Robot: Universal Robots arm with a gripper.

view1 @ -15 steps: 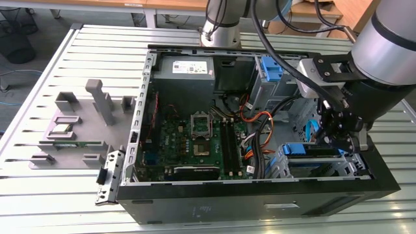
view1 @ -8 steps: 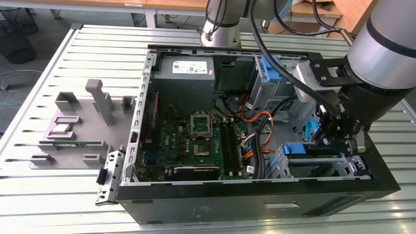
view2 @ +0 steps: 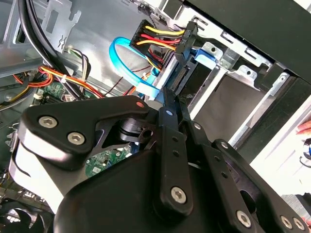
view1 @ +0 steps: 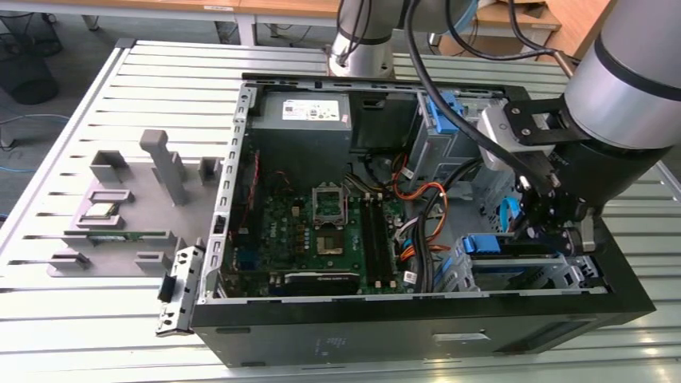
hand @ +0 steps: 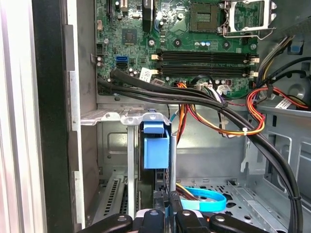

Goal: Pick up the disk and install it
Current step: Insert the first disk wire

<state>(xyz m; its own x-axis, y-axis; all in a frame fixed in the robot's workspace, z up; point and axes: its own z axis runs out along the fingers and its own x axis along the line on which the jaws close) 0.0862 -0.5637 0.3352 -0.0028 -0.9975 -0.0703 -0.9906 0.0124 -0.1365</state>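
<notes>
The arm reached down into the open computer case (view1: pixel 426 315), which lay on its side on the slatted metal surface (view1: pixel 96 319). The tool (view1: pixel 553 219) hung over the drive cage (view1: pixel 532 267) at the case's corner on the exterior view's right, beside the motherboard (view1: pixel 319 231).

In the first wrist view the disk (hand: pixel 156 150) stood on edge in a slot of the drive cage, its blue bracket facing the camera, with the tool (hand: pixel 167 216) at its near edge, fingers close together but opening. In the second wrist view the tool (view2: pixel 167 104) met the disk (view2: pixel 187 73) just below a power connector (view2: pixel 187 36) with red, yellow and black wires; a light blue flat cable (view2: pixel 124 56) looped beside it.

Grey plastic fixtures (view1: pixel 127 199) stood on the surface outside the case, on the exterior view's left.
</notes>
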